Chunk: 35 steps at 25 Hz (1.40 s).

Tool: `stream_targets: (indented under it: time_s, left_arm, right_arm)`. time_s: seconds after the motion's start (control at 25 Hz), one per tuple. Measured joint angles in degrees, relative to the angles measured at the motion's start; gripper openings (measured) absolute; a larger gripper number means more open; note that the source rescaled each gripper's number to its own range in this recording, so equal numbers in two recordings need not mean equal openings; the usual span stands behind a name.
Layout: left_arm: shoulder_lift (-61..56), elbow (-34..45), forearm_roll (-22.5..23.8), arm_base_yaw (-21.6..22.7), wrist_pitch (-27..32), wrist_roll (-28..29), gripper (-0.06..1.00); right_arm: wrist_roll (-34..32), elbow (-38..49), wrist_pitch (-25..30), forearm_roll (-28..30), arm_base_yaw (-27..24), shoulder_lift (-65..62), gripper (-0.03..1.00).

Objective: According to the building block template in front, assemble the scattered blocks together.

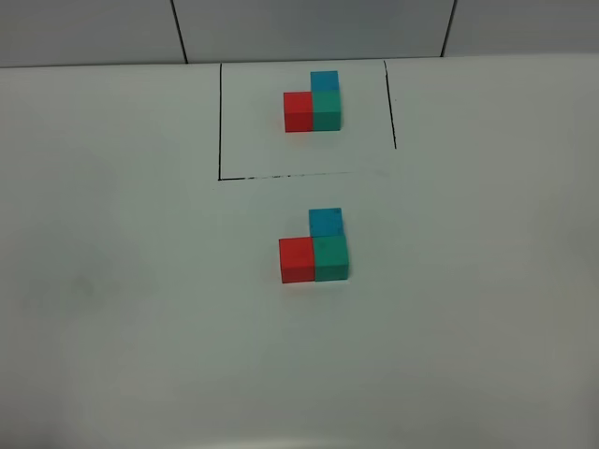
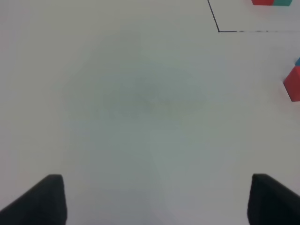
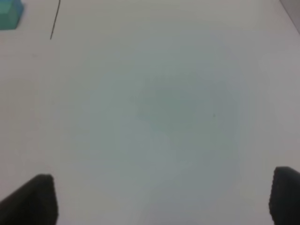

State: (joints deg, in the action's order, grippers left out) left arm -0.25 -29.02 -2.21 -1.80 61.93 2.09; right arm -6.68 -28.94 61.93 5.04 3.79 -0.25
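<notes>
The building block template [image 1: 314, 103], a red, green and blue L, sits inside the black outline [image 1: 220, 122] at the back. In front of it the scattered blocks lie pressed together in the same L: red cube [image 1: 296, 259] on the left, green cube [image 1: 331, 257] touching its right side, blue cube [image 1: 325, 222] behind the green one. Neither arm shows in the exterior view. My left gripper [image 2: 157, 201] is open over bare table, with the red cube [image 2: 293, 84] far off at the picture's edge. My right gripper [image 3: 161, 201] is open too, nothing between its fingers.
The white table runs back to a grey tiled wall [image 1: 309, 28]. A corner of the outline [image 2: 219, 31] and the template's lower edge [image 2: 272, 2] show in the left wrist view. The right wrist view catches the template's green corner [image 3: 9, 14] beside a black line [image 3: 54, 21].
</notes>
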Motion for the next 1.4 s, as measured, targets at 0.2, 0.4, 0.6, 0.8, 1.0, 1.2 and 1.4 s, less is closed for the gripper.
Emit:
stream_targets:
  time_s: [0.2,0.4,0.6,0.8,1.0,1.2,1.4]
  left_arm:
    - [0.0,0.0,0.0,0.0,0.0,0.0,0.94]
    - [0.0,0.0,0.0,0.0,0.0,0.0,0.94]
    - [0.0,0.0,0.0,0.0,0.0,0.0,0.94]
    - [0.0,0.0,0.0,0.0,0.0,0.0,0.94]
    - [0.0,0.0,0.0,0.0,0.0,0.0,0.94]
    - [0.0,0.0,0.0,0.0,0.0,0.0,0.94]
    - [0.0,0.0,0.0,0.0,0.0,0.0,0.94]
  right_arm:
    - [0.0,0.0,0.0,0.0,0.0,0.0,0.78]
    - [0.0,0.1,0.0,0.0,0.0,-0.2,0.77]
    - [0.0,0.1,0.0,0.0,0.0,-0.2,0.77]
    - [0.1,0.1,0.0,0.0,-0.2,-0.2,0.77]
    - [0.1,0.1,-0.1,0.0,-2.5,-0.2,0.77]
    - [0.2,0.1,-0.1,0.0,-2.7,-0.2,0.77]
    - [0.2,0.1,-0.2,0.0,-2.7,-0.2,0.77]
